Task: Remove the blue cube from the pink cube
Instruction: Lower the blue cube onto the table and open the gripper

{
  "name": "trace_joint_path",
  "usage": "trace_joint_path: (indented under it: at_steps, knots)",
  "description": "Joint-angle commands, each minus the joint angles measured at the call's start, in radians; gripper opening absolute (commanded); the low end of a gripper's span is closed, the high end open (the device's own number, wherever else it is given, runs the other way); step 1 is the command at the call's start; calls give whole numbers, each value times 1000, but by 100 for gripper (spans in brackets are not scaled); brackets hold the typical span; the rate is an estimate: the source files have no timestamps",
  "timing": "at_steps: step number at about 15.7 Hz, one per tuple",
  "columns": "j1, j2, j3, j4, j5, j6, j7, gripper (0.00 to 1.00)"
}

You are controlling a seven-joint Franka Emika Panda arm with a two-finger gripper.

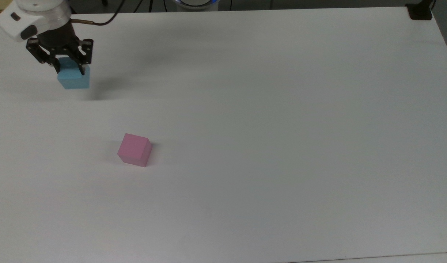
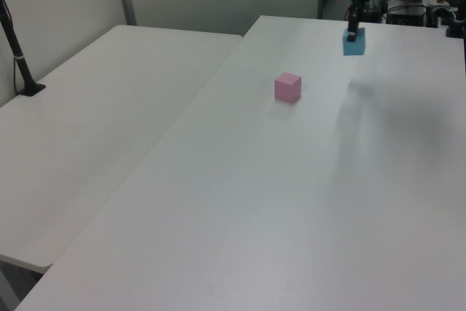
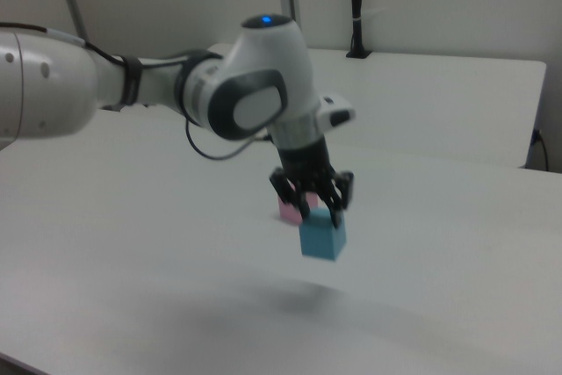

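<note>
the gripper (image 1: 67,67), clamped on the blue cube (image 1: 74,78), holds it above the table (image 1: 281,109) in the top view's upper left, well apart from the pink cube (image 1: 135,149) at lower centre-left, so what's left seems to be lowering and releasing it.

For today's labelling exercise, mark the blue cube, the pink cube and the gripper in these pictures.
blue cube (image 1: 74,81): top view, on its front face below the gripper.
pink cube (image 1: 135,145): top view, on its top face.
gripper (image 3: 313,205): right view, midway between the fingertips, at the blue cube's top.
</note>
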State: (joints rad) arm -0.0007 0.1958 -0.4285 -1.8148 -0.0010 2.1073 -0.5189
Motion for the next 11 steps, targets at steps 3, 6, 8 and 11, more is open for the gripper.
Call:
trace_joint_path:
  at_steps: [3,6,8,11]
  knots:
    - [-2,68,-42,-63,22,86,-82,21]
    - [-4,89,-42,-119,21,178,-82,21]
    - [-5,108,-47,-136,21,224,-82,25]
    - [-9,106,-53,-139,22,217,-89,35]
